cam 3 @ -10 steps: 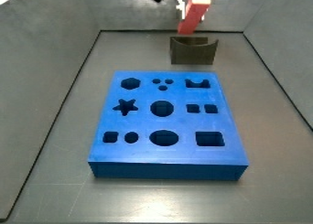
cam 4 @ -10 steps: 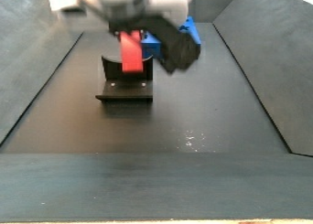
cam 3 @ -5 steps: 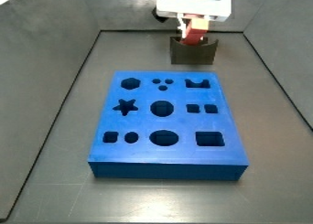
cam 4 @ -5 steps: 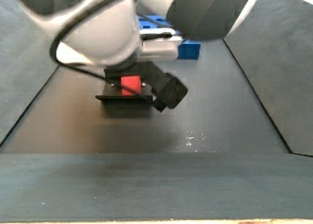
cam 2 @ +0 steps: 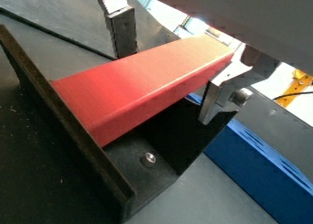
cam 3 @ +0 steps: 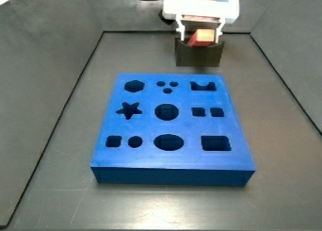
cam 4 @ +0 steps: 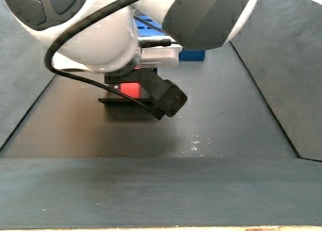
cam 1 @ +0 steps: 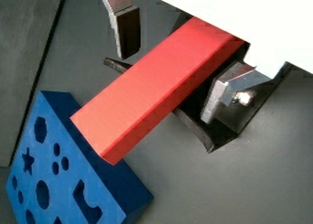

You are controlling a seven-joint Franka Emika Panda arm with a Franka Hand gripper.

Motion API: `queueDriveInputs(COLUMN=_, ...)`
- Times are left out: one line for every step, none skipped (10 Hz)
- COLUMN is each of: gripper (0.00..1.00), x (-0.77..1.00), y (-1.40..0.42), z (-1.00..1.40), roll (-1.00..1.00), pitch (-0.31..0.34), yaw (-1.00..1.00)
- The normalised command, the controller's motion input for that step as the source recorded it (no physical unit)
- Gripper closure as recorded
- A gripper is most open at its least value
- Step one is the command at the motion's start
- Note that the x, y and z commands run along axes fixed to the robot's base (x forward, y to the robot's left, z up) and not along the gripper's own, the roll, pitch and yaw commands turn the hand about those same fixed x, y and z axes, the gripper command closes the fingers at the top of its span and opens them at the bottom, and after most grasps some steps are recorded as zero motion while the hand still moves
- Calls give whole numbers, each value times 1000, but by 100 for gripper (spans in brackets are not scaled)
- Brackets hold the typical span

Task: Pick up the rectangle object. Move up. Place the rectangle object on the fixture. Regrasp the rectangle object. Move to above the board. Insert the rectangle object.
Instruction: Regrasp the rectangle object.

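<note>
A: Resting on the fixture (cam 2: 73, 136) now, is it?
B: Yes. The block (cam 1: 153, 86) lies in its notch, beyond the board (cam 3: 170, 126). The gripper (cam 1: 184, 63) straddles the block, fingers (cam 2: 120, 31) near its sides; they do not clamp it.
A: What's left?
B: Regrasping, moving over the board, inserting. No writing readable.

The rectangle object (cam 1: 153, 86) is showing a plain red-orange in both wrist views. The fixture (cam 2: 146, 150) under it is looking dark olive-grey. The gripper (cam 3: 201, 32), low over the fixture, is showing silver fingers (cam 2: 119, 26) with dark pads. The board (cam 3: 171, 128) is showing bright blue with dark cut-outs. The worktop (cam 3: 51, 150) is appearing dull dark grey.
</note>
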Motion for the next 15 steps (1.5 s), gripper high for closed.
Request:
queueDriveInputs(gripper=0, x=-3, y=2, z=1000, roll=10, pitch=65, yaw=6)
queueDriveInputs(gripper=0, x=-24, y=1, z=1000, roll=34, pitch=76, yaw=-4)
queueDriveInputs(gripper=0, x=-27, y=0, z=1000, roll=46, pitch=78, yaw=-11)
queueDriveInputs(gripper=0, x=-32, y=-2, z=1000, roll=54, pitch=82, yaw=-22)
queueDriveInputs(gripper=0, x=-39, y=1, z=927, roll=56, pitch=71, yaw=-34)
queueDriveInputs(gripper=0, x=-40, y=0, z=706, roll=54, pitch=55, yaw=-42)
queueDriveInputs(gripper=0, x=-39, y=0, z=594, roll=54, pitch=49, yaw=-45)
queueDriveInputs(gripper=0, x=-38, y=0, z=370, roll=53, pitch=42, yaw=-43)
queueDriveInputs(gripper=0, x=-33, y=0, z=203, roll=51, pitch=33, yaw=-39)
queueDriveInputs(gripper=0, x=24, y=-1000, z=863, roll=1000, pitch=34, yaw=-1)
queueDriveInputs(gripper=0, x=30, y=-1000, z=857, roll=1000, pitch=34, yaw=-1)
queueDriveInputs(gripper=0, x=-17, y=-1000, z=853, roll=1000, pitch=24, yaw=-1)
queueDriveInputs(gripper=0, x=-42, y=-1000, z=834, roll=1000, pitch=19, yaw=-1)
queueDriveInputs(gripper=0, x=-80, y=-918, z=671, roll=1000, pitch=10, yaw=-1)
queueDriveInputs(gripper=0, x=-82, y=-759, z=460, roll=1000, pitch=5, yaw=-1)
